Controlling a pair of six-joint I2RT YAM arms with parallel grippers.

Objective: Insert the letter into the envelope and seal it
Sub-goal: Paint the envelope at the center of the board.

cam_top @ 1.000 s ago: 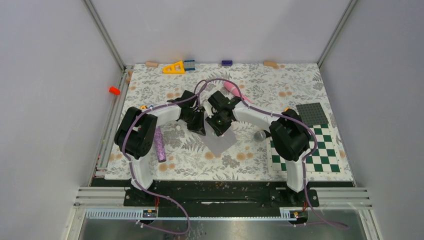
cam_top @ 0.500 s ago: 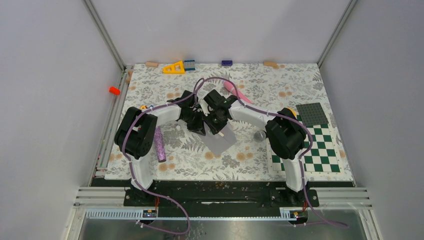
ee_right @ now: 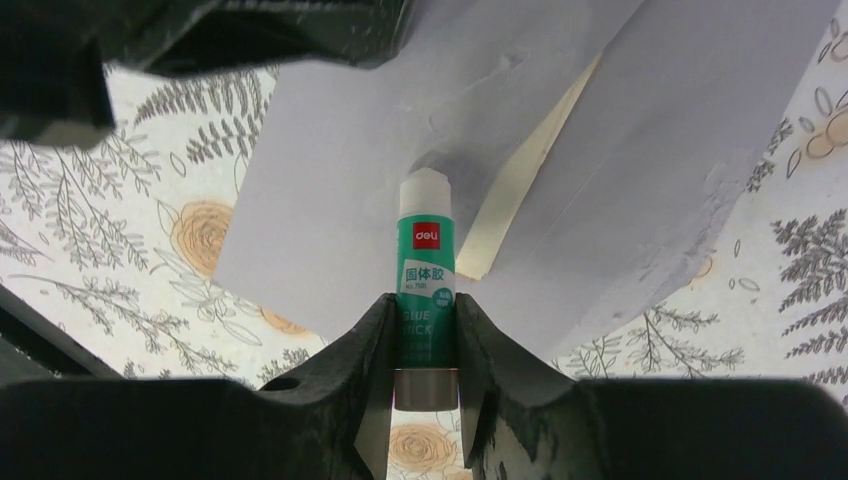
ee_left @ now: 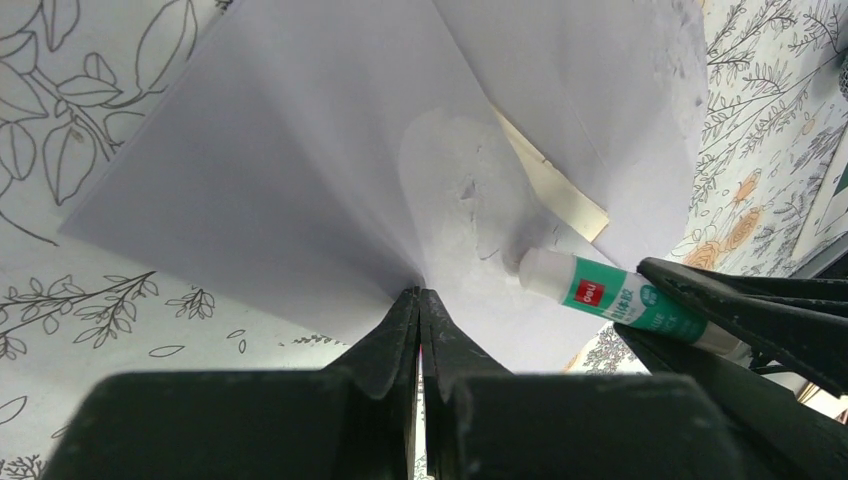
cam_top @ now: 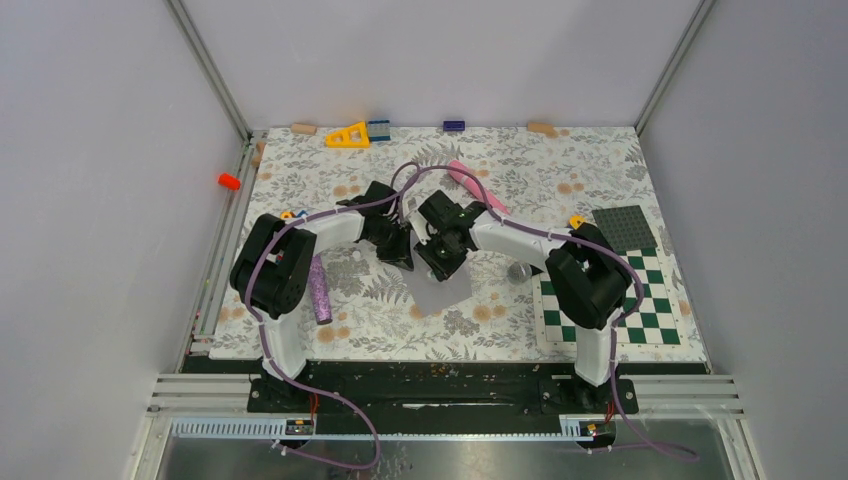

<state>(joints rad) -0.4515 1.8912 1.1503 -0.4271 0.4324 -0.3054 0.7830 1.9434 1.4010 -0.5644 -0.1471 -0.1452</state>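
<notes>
Nearest the arm bases, the envelope lies near the middle of the floral desk, its body flat and its rounded flap lying open toward the far right. To its left lies a purple glitter cylinder; well apart on the right is the green-and-white checkerboard mat.

Over the envelope body the two arms meet. The left gripper is closed fully, its tips pressing on the envelope body and holding it down on the desk. The right gripper is clamped round the lower barrel of a green glue stick, whose white tip is at the envelope body, beside the mouth and close to the left gripper. A cream strip, judged to be the letter, shows at the envelope mouth, so insertion appears done and gluing is the step in hand.

To do it well, draw the stick along the flap's edge with light, even pressure, staying on the flap and off the letter. A firm left press should prevent the paper from buckling or tearing. Lift the stick clear before the flap is folded down and pressed.

Farther off lie a pink object and, at the far edge, a yellow triangular block.
</notes>
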